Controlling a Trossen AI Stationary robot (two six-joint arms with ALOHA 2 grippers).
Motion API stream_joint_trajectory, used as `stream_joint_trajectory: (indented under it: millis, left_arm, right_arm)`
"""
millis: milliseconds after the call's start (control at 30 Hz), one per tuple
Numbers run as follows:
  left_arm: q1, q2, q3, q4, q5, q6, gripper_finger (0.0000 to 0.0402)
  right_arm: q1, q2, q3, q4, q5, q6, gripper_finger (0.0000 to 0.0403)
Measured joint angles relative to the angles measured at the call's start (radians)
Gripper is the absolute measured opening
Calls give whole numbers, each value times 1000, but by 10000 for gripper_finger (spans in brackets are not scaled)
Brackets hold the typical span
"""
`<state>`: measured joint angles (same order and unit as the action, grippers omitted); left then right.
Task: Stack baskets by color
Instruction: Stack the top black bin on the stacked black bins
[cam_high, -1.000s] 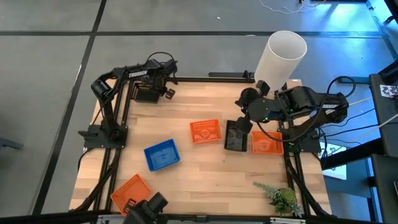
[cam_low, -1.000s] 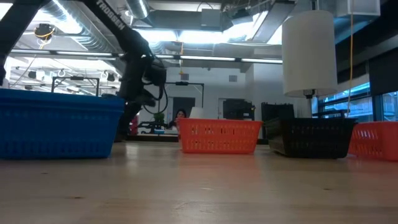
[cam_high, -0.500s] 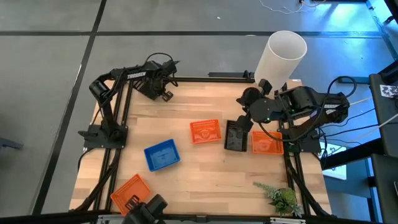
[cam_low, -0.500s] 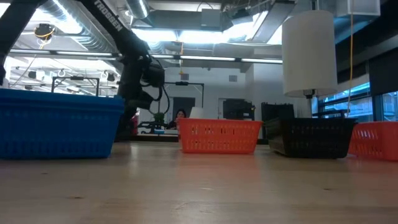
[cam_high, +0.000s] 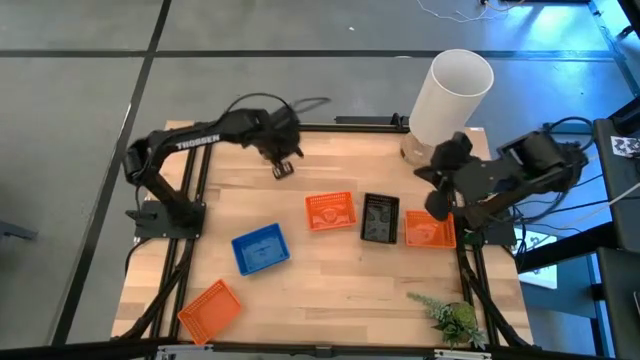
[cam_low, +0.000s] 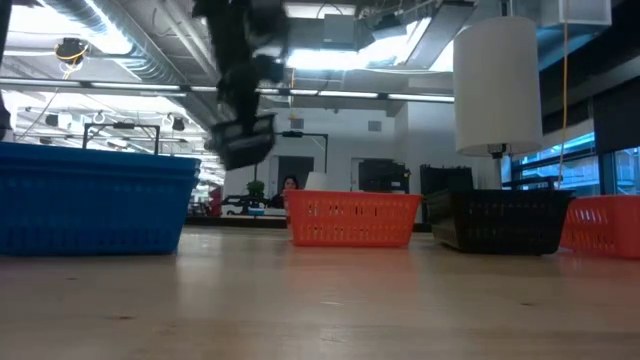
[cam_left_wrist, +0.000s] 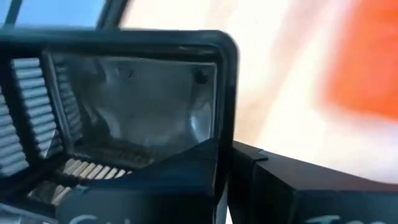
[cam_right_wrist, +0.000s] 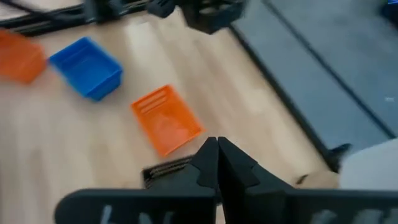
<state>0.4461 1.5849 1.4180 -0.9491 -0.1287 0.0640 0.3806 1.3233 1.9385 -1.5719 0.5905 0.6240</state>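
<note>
Seen from above: wooden table carrying five baskets. Near centre, an orange basket; just beside it toward 3 o'clock, apart by a narrow gap, a black basket; next again toward 3 o'clock, a second orange basket, partly under the right arm. Toward 8 o'clock of centre, a blue basket. At the 7 o'clock corner, a third orange basket, turned at an angle. None stacked; each sitting alone on the wood.

Left gripper out over the table at about 11 o'clock, above bare wood, well apart from every basket on the wood, fingers closed on the rim of another black basket, holding it. In the low view, hanging blurred above the tabletop, behind the blue basket.

Right gripper at 3 o'clock, above the second orange basket's edge, just past the black basket; fingers pressed tight together, empty. Beyond those fingers, the central orange basket, the blue one and the corner orange one.

White cylinder upright at the 1 o'clock edge. Green plant sprig at the 5 o'clock corner.
</note>
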Motion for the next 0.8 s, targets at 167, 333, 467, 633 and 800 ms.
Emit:
stream_joint_trajectory:
  millis: [167,333,467,633,800]
  left_arm:
    - [-185,32,105,120,27,2,0]
    - [-302,103,213,266,110,-14,0]
    - [-377,208,284,341,145,-34,0]
    - [-441,361,382,411,145,-54,0]
    - [-479,492,497,445,145,-57,0]
  right_arm:
    - [31,-40,0,0,-86,-45,0]
    - [35,-74,0,0,-189,-116,0]
    - [35,-101,0,0,-307,-137,0]
    - [35,-127,0,1,-333,-184,0]
    - [35,-143,0,1,-341,-228,0]
